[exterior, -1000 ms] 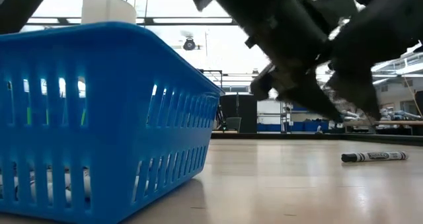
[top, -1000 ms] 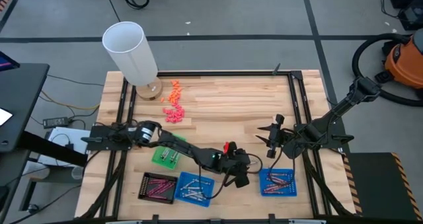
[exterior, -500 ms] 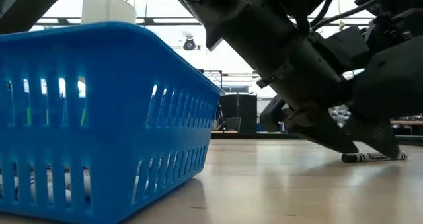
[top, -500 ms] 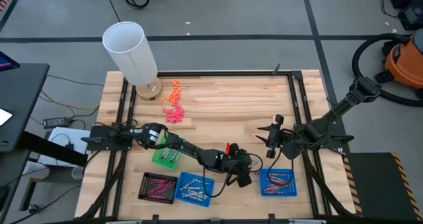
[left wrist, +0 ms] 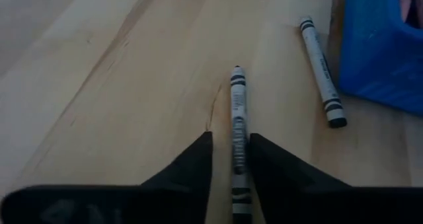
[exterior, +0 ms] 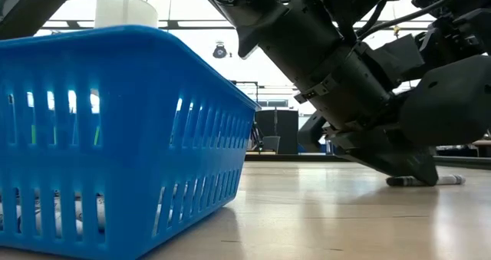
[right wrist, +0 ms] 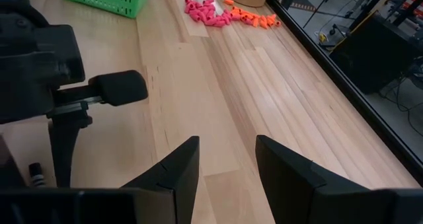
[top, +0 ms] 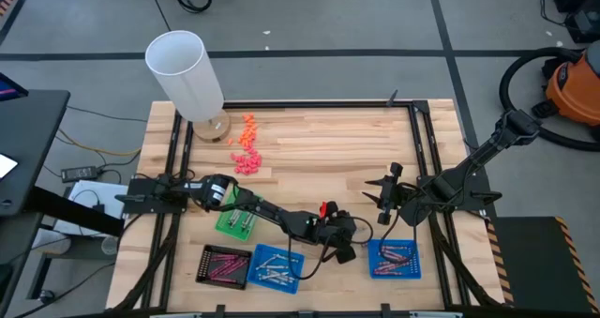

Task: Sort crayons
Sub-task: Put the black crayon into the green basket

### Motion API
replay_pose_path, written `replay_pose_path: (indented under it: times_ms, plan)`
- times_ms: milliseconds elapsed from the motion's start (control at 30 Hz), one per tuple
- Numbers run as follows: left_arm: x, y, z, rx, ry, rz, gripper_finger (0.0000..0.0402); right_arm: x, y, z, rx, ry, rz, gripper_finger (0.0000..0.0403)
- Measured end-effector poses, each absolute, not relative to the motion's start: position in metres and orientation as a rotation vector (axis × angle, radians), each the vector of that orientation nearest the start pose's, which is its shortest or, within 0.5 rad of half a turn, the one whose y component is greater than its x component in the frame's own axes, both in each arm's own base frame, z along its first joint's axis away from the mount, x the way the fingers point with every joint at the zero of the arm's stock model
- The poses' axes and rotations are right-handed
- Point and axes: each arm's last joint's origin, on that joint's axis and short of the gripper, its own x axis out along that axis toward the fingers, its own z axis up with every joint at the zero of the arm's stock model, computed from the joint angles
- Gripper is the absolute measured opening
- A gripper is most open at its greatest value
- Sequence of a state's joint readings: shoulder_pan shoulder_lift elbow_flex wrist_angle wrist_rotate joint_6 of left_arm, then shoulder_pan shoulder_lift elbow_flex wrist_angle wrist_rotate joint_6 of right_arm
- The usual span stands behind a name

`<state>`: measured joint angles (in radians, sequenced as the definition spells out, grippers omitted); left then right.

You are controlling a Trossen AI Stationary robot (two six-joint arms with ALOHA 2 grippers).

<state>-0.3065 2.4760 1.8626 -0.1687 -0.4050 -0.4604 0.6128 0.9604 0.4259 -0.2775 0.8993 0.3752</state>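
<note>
A silvery-grey crayon [left wrist: 238, 112] lies flat on the wooden table, lengthwise between the two fingers of my left gripper [left wrist: 231, 134], which is low over the table near its front middle [top: 343, 252]. The fingers stand close on either side, with a gap still showing on one side. In the low view the crayon's end [exterior: 451, 180] sticks out past the fingertips. A second grey crayon [left wrist: 322, 72] lies beside a blue tray [left wrist: 383, 45]. My right gripper [right wrist: 228, 141] waits open and empty at the right [top: 380, 198]. My left gripper slants down from the table's left with its fingers lying along the crayon, which rests flat on the table. One finger [left wrist: 264, 161] is right up against the crayon's side [left wrist: 240, 159]; whether it touches I cannot tell.
Along the front edge stand a black tray [top: 225, 265] and two blue trays [top: 277, 267] [top: 394, 259] holding crayons. A green basket [top: 239, 222] sits behind them. A white cylinder [top: 185, 74] and pink and orange bits [top: 247, 149] lie far left.
My left gripper has come down to the table over the grey crayon. In the low view its fingertips now stand closer together than half a second ago. My right arm has kept still.
</note>
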Motion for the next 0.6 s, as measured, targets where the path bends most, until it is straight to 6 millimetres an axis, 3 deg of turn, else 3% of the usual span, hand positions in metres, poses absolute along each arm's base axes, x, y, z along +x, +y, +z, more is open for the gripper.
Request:
replay_pose_path:
  times_ms: [333,500,600]
  plan:
    - [0.503,-0.144,0.115,-0.146,0.749,0.265,0.0017,0.151,0.079,0.184,-0.198,0.527,-0.372,0.0159]
    - [0.490,-0.139,0.136,-0.073,0.830,0.306,0.0016,0.151,0.078,0.184,-0.199,0.533,-0.372,0.0159]
    - [0.478,-0.138,0.159,-0.030,0.860,0.352,0.0019,0.151,0.078,0.184,-0.195,0.533,-0.372,0.0159]
